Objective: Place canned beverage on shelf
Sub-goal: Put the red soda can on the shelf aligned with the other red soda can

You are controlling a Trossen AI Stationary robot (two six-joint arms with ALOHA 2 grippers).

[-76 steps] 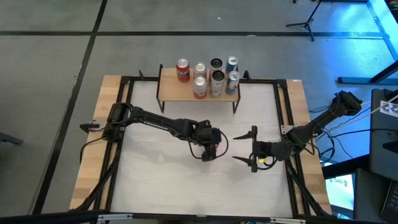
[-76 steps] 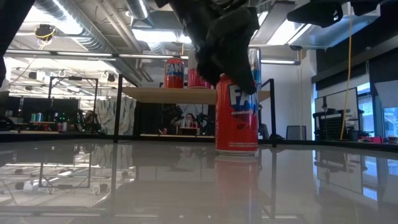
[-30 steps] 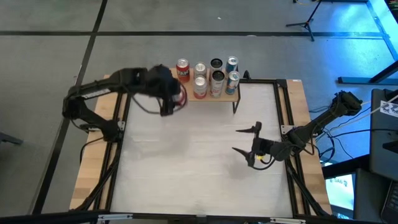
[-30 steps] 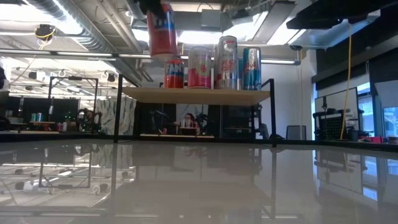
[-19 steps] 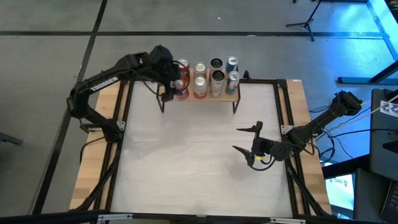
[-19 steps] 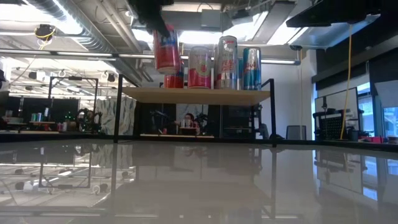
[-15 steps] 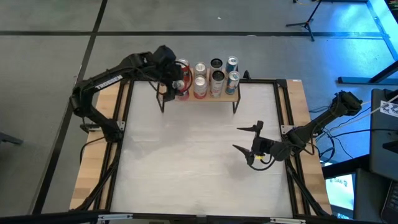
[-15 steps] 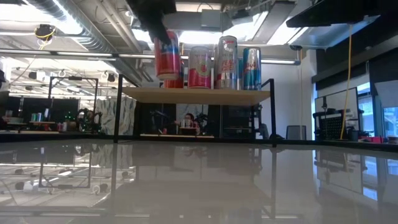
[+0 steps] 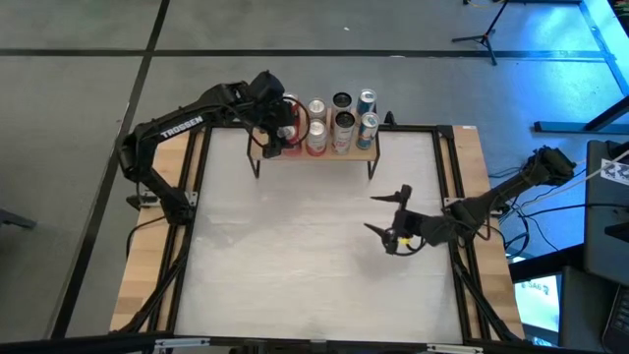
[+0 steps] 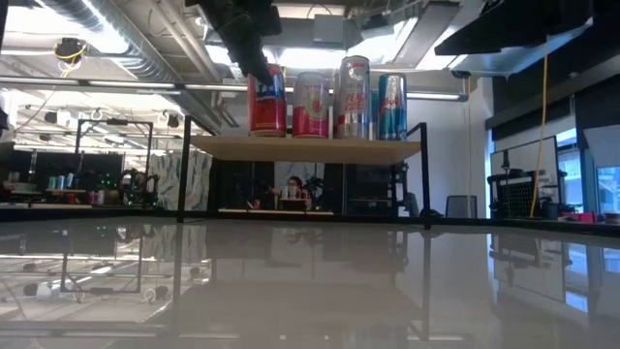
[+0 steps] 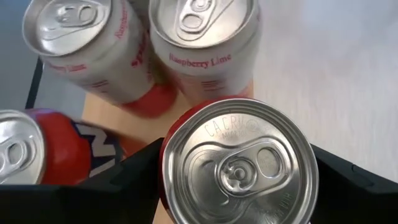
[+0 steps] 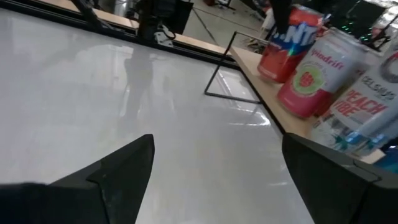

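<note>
The shelf [image 9: 329, 154], a light-wood board on black legs, stands at the table's far edge with several cans on it. My left gripper [image 9: 276, 126] reaches over the shelf's left end and is shut on a red canned beverage [image 10: 266, 102]. In the left wrist view the can's silver top [image 11: 239, 165] fills the gap between the fingers. Beside it stand another red can [image 11: 31, 149] and two pale cans [image 11: 205, 43]. My right gripper [image 9: 386, 223] hovers open over the table's right half, holding nothing. My left gripper pinches the red can's side wall just under the rim [image 11: 163, 163] between its two fingers [image 11: 134, 174]. The fingers slant down from the table's left side. The can stands upright with its base [image 10: 266, 134] level with the shelf board; whether it rests there I cannot tell.
The other cans crowd the shelf's middle and right [image 9: 342, 118], close to the held can. The white tabletop [image 9: 295, 256] lies bare in front of the shelf. A black frame [image 9: 457, 197] runs around the table's edges.
My left gripper has carried the red can up from the tabletop toward its left and far edges, over the shelf's left end, and down. The can, upright throughout, has sunk from well above the board to board level, in front of the other red can.
</note>
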